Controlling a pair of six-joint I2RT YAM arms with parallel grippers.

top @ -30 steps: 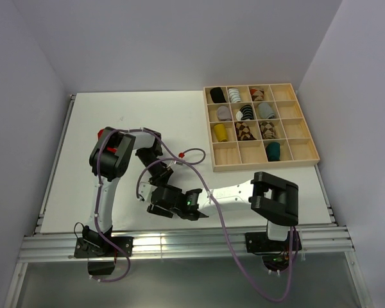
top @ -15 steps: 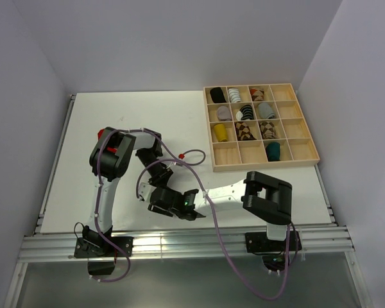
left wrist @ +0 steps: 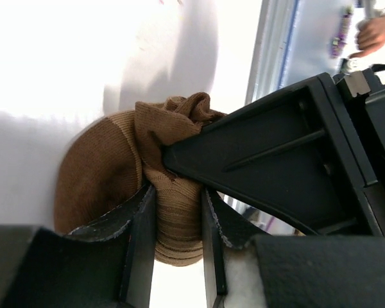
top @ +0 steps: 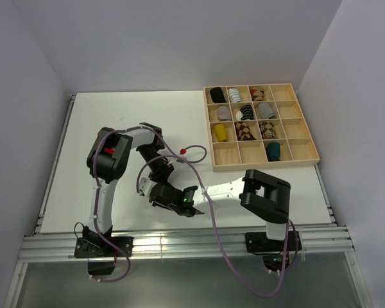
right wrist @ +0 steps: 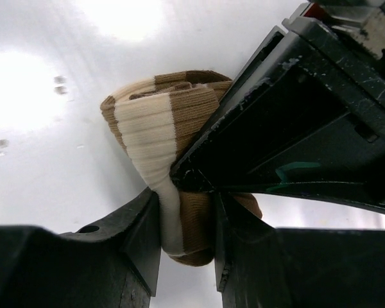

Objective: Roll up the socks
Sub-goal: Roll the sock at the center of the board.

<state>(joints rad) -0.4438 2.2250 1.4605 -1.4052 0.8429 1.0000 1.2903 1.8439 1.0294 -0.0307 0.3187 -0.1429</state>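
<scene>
A brown-and-cream striped sock (right wrist: 160, 122) lies bunched on the white table, and both grippers hold it. My left gripper (left wrist: 178, 237) is shut on its plain brown ribbed end (left wrist: 176, 212), with a brown fold (left wrist: 102, 173) bulging to the left. My right gripper (right wrist: 187, 231) is shut on the cream-and-brown end, and the left gripper's black body crosses just above it. In the top view the two grippers meet near the table's front middle, the left gripper (top: 159, 173) just behind the right gripper (top: 162, 192). They hide the sock there.
A wooden compartment tray (top: 308, 157) stands at the back right with several rolled sock bundles, a teal one (top: 273, 151) in its front row. The table's front edge and rail (top: 179, 240) run close below the grippers. A purple cable (top: 179, 154) loops over the arms.
My right gripper has closed on the sock and its arm has shifted slightly left. The left gripper has kept its hold, almost still.
</scene>
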